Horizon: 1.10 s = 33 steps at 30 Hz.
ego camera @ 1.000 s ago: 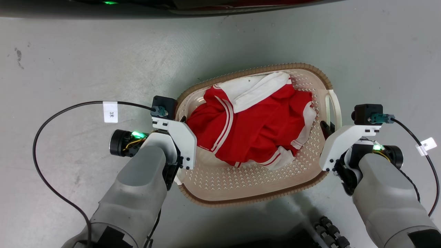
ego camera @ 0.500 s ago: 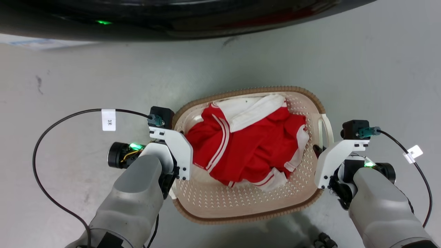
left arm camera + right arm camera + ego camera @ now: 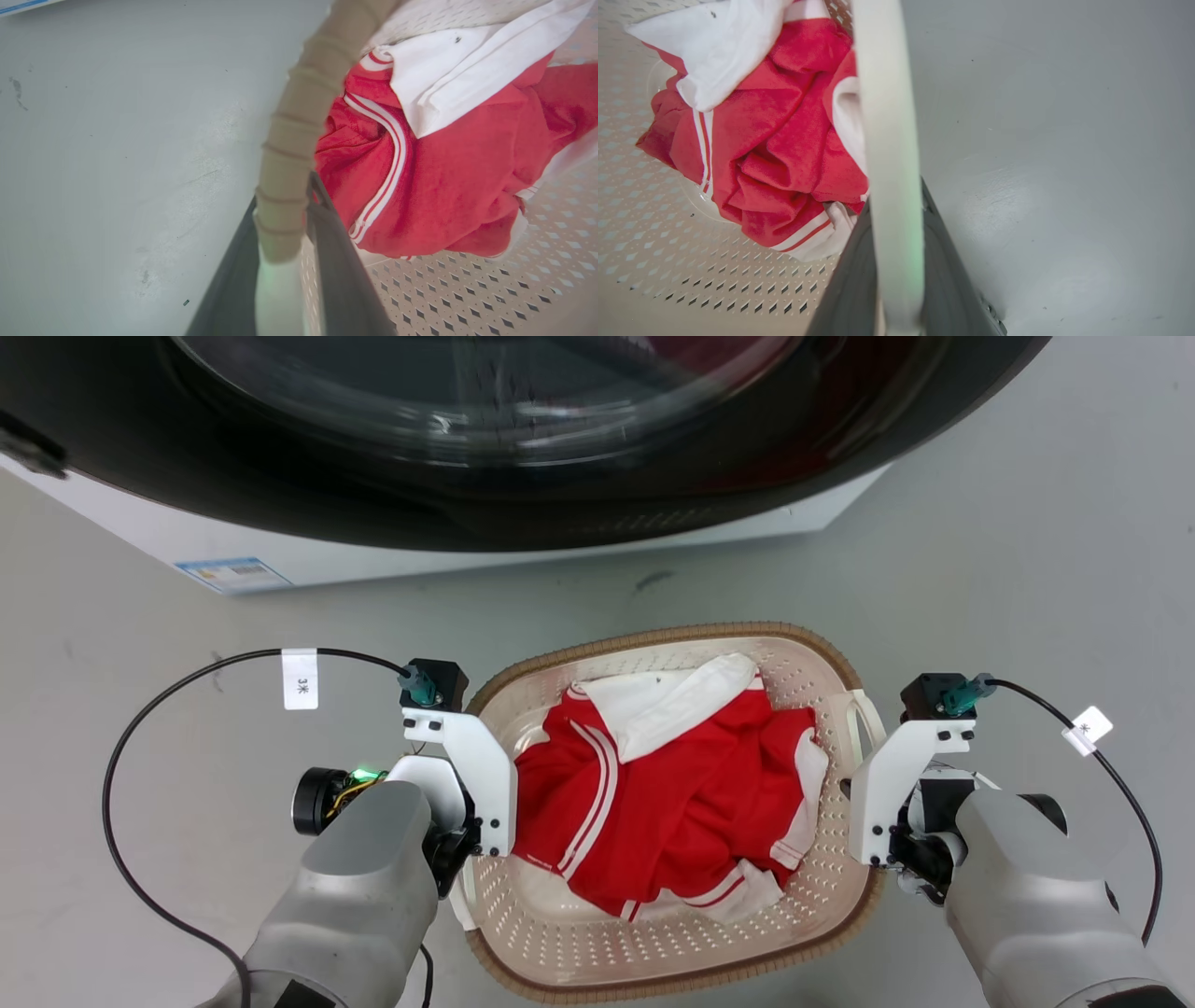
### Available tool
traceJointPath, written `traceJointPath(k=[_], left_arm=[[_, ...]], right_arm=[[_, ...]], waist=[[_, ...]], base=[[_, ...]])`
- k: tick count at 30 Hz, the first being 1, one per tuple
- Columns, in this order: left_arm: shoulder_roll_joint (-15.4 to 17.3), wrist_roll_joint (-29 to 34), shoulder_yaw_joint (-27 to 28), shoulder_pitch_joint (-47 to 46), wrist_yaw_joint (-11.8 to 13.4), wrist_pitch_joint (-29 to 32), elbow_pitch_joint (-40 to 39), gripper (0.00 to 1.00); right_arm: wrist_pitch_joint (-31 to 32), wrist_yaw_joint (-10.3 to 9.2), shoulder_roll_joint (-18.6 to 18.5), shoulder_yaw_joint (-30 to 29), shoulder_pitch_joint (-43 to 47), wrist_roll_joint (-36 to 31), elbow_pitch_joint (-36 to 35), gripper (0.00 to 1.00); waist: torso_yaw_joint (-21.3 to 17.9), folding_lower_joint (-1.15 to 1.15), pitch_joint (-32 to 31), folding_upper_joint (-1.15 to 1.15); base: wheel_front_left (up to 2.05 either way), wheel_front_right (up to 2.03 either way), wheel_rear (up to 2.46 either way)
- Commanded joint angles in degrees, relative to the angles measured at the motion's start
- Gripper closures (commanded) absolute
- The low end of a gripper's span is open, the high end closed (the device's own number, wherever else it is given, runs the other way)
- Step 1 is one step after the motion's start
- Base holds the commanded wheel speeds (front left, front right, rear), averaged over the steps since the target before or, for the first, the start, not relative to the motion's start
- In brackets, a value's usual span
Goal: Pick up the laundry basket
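Left gripper (image 3: 285, 196): its two dark fingers are clamped on the laundry basket (image 3: 303, 107), one either side of the brown braided rim, at the basket's 9 o'clock side.
Right gripper (image 3: 894, 198): its fingers are pressed on either side of the cream loop handle (image 3: 887, 116) at the basket's 3 o'clock side.
Writing: a white tag (image 3: 300, 679) on the left arm's black cable reads "3米". A smaller tag (image 3: 1088, 726) on the right cable carries a mark too small to read. A blue-and-white sticker (image 3: 233, 574) sits on the machine's white base at 10 o'clock, its print illegible.
Floor (image 3: 1027, 569): smooth pale grey, with a few dark scuffs.
Washing machine (image 3: 467, 429): at 12 o'clock in the head view, with a dark round door and glass above a white body.
Basket place: at 6 o'clock in the head view, between the two pale forearms and near the machine.
Contents: a crumpled red garment (image 3: 672, 803) with white stripes and white panels lies on the perforated cream bottom.
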Motion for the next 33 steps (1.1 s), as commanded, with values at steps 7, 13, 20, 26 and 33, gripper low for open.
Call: traceJointPath(k=[7, 13, 20, 26, 33], left_arm=[[-1.42, -2.23, -0.16, -0.4, -1.83, 3.6, 0.88, 1.0], [-0.68, -3.55, -0.02, -0.24, -2.04, 7.65, 1.8, 1.0], [0.76, -4.55, -0.01, 0.17, -2.14, 10.85, 2.35, 1.0], [1.47, -5.65, 0.3, 1.06, -2.02, 13.09, 2.55, 1.0], [1.48, -6.59, 0.48, 2.18, -1.99, 15.21, 2.68, 1.0]], right_arm=[[6.69, -0.04, 0.56, 3.26, -0.95, 3.68, -0.69, 1.0], [13.29, -0.03, 0.56, 6.21, -0.75, 7.05, -1.26, 1.0], [19.89, -0.03, 0.51, 8.48, -0.39, 10.53, -1.96, 1.0], [24.88, -0.03, 0.51, 10.75, 0.11, 13.27, -2.85, 1.0], [30.18, -0.02, 0.53, 12.22, -0.68, 15.88, -2.62, 1.0]], waist=[[1.94, 0.0, -6.67, 0.0], [2.27, 0.0, -11.19, 0.0], [2.2, 0.0, -16.1, 0.0], [2.03, 0.0, -19.8, 0.0], [1.88, 0.0, -23.23, 0.0]], base=[[0.0, 0.0, 0.0], [0.0, 0.0, 0.0], [0.0, 0.0, 0.0], [0.0, 0.0, 0.0], [0.0, 0.0, 0.0]])
